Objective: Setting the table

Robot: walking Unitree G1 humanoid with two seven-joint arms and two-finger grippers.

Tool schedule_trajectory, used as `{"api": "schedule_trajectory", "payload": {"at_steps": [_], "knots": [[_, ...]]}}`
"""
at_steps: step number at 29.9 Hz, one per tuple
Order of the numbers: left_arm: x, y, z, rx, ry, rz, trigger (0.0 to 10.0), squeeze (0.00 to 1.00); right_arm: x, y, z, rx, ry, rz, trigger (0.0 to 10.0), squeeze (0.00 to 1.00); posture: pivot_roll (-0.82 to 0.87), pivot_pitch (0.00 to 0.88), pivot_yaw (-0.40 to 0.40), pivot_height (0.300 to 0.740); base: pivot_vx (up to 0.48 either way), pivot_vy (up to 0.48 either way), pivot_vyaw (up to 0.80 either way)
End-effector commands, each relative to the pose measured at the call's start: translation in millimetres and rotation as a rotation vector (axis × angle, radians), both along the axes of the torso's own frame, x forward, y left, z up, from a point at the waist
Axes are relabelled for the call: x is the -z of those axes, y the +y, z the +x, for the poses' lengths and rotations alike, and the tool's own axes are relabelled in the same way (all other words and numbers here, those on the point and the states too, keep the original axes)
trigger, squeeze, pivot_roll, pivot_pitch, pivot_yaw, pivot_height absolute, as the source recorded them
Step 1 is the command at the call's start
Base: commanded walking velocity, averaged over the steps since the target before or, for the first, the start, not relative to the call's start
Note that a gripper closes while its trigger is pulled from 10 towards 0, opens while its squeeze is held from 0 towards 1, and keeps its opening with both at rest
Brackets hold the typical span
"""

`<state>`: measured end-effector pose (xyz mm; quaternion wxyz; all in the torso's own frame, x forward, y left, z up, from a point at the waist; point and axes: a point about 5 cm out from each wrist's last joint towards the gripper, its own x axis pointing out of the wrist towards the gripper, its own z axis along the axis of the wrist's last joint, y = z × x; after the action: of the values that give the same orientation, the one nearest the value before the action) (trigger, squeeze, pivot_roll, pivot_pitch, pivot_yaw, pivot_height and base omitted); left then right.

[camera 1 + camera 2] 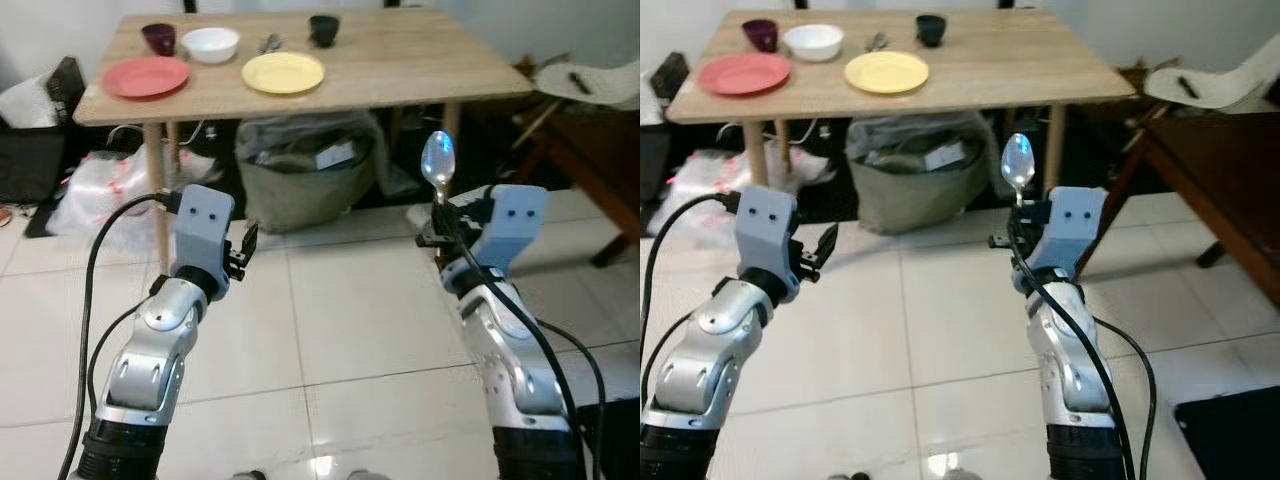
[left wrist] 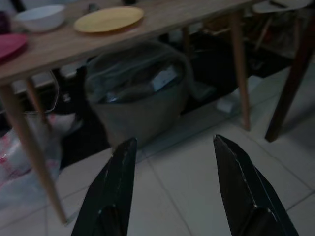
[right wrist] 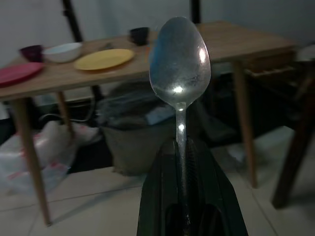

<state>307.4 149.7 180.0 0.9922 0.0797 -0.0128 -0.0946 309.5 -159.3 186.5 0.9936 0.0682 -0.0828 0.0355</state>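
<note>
My right gripper is shut on a metal spoon, which stands upright with its bowl up, over the tiled floor in front of the wooden table. My left gripper is open and holds nothing, at about the same height on the left. On the table lie a red plate, a yellow plate, a white bowl, a dark maroon cup and a black cup. Some cutlery lies between the bowl and the black cup. In the right wrist view the spoon rises from between the shut fingers.
Under the table sit a grey bag and white plastic bags. A dark wooden table stands at the right, with a pale chair behind it. A black case is at the left. White tiled floor lies between me and the table.
</note>
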Motion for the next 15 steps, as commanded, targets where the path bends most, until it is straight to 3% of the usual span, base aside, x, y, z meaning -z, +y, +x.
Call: {"api": "schedule_trajectory", "payload": {"at_steps": [1,5,8,15], "knots": [[3.7,-0.6,-0.5,0.001,0.026,-0.010,10.0,0.00,-1.0,0.2,-1.4,0.000,-0.006,-0.003,10.0,0.00,-0.12,0.036,0.042,0.740,0.000,0.000,0.00],[3.6,-0.9,-0.6,0.001,0.026,-0.012,10.0,0.00,0.3,0.4,-1.4,-0.001,0.003,0.000,10.0,0.00,-0.12,0.039,0.041,0.740,0.000,0.000,0.00],[3.7,-1.1,-0.7,0.002,0.026,-0.010,10.0,0.00,0.7,0.5,-1.5,-0.002,0.006,0.003,10.0,0.00,-0.12,0.039,0.041,0.740,0.000,0.000,-0.47],[4.0,-2.1,-0.9,0.010,0.027,-0.007,10.0,0.00,0.8,-1.1,-1.5,0.003,0.009,0.018,10.0,0.00,-0.12,0.039,0.041,0.740,0.000,0.000,-0.80]]}}
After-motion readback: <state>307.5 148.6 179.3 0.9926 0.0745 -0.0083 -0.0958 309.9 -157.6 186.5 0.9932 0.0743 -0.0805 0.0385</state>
